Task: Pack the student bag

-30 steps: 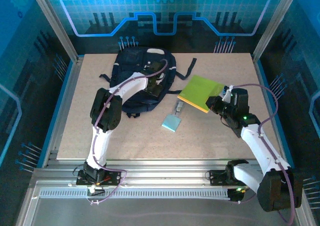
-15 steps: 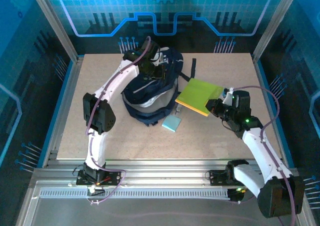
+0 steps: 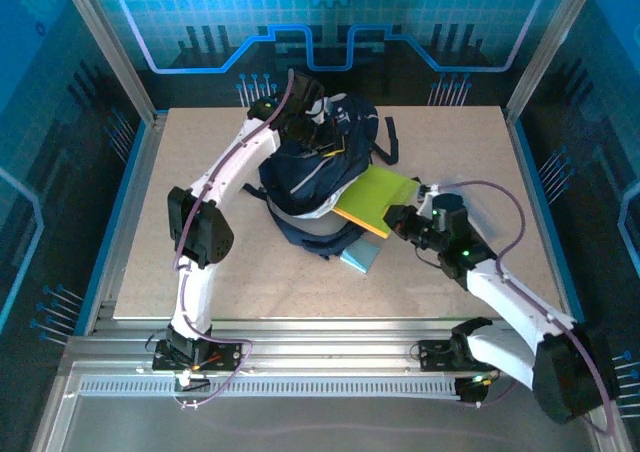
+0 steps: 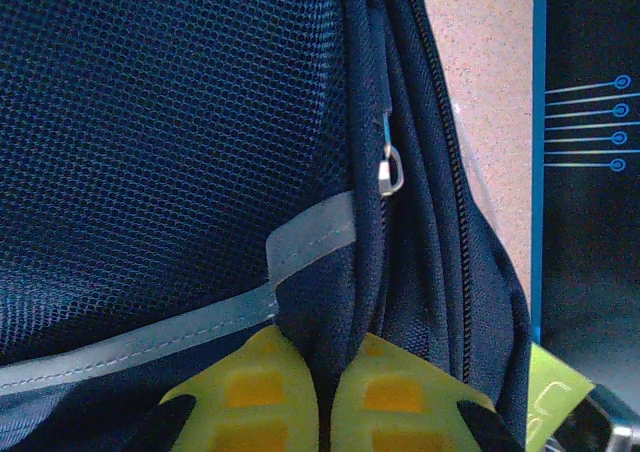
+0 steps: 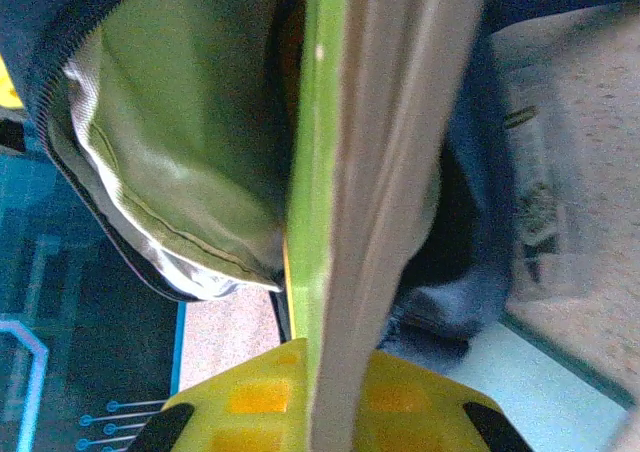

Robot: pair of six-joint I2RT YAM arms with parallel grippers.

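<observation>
– At the far middle of the beige speckled table (image 3: 200, 262), what have you got?
– A large dark navy fabric backpack with grey stripes (image 3: 310, 172). My left gripper (image 3: 322, 122) is clenched on its upper fabric, holding that end up off the board. My left wrist view has the yellow fingers (image 4: 250, 392) pinching a navy fold, below a metal zip pull (image 4: 390, 172).
– And the right?
– My right gripper (image 3: 397, 218) is clamped on a flat lime-green book (image 3: 378, 197). The book's far end sits in the bag's open mouth, against its olive lining (image 5: 180, 122). A small pale blue notebook (image 3: 362, 260) lies on the table, touching the bag's lower edge.
</observation>
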